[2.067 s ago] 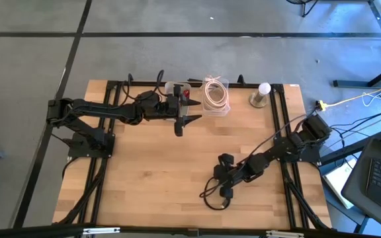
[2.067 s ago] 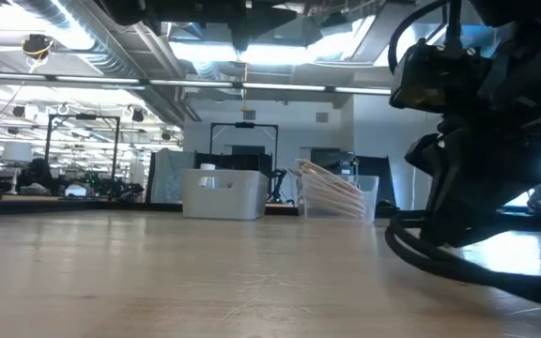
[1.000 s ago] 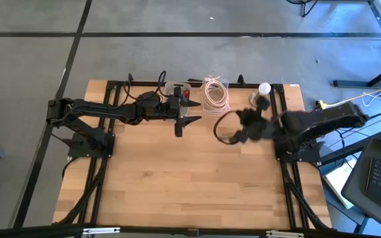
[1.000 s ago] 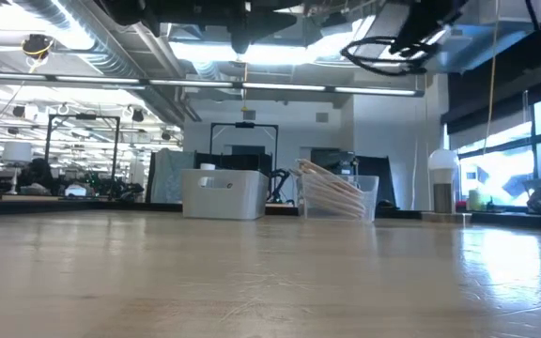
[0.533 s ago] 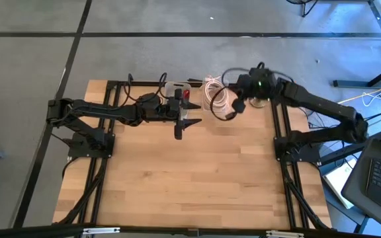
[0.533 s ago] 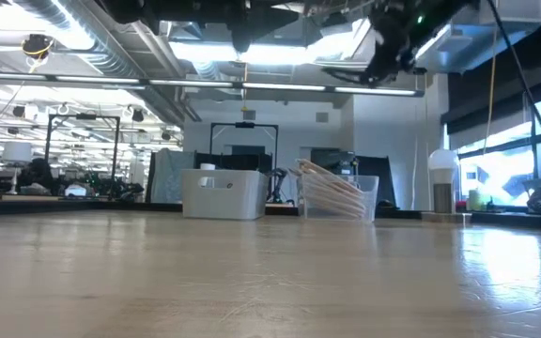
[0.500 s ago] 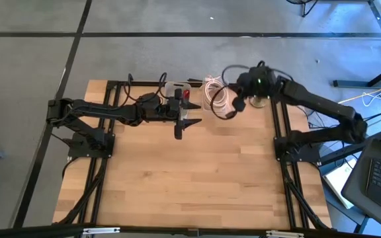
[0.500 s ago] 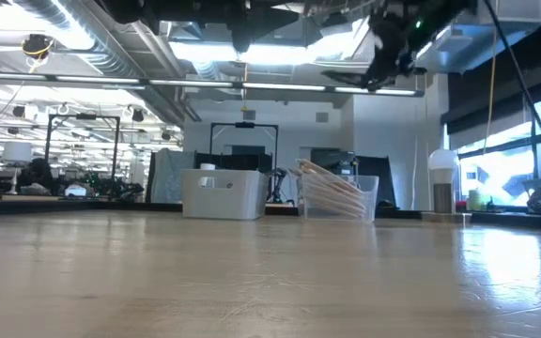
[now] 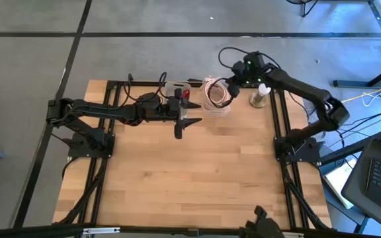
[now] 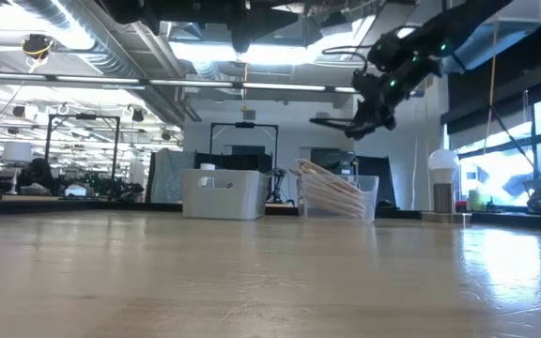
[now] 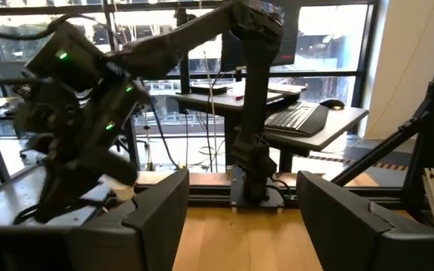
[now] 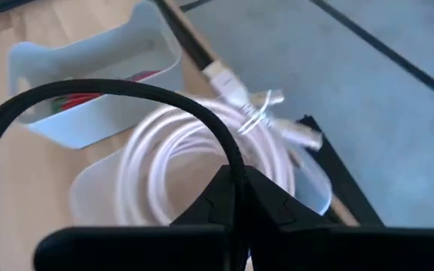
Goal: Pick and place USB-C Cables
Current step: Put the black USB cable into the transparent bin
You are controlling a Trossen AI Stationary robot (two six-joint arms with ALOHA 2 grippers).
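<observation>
Grey floor is surrounding the wooden worktop (image 9: 177, 172), which is carrying everything along its far edge. Both my arms are reaching toward that edge. My left arm is stretching across the worktop's left half, and its left end effector (image 9: 180, 123) is hovering near the white bin (image 9: 175, 90), fingers spread apart with nothing between them; the left wrist view is showing those two dark fingers (image 11: 153, 218) held wide.

My right arm is extending from the right side, and the right end effector (image 9: 235, 84) is hanging high above the clear bin (image 9: 215, 109). Its fingers are pinched closed on the black cable (image 12: 111, 94). That cable is arching as one broad loop out of the grip; in the high view the loop (image 9: 233, 56) is lying roughly flat, its long axis running across the far edge of the worktop and partly past it.

Below my grip, the cream-white cables (image 12: 179, 162) are sitting coiled inside the clear bin, their connector ends (image 12: 239, 90) pointing out over the rim toward the floor. Red cables (image 12: 77, 102) are showing inside the white bin just beside it. A white ball-topped object (image 9: 262, 92) is standing near the right rail.
</observation>
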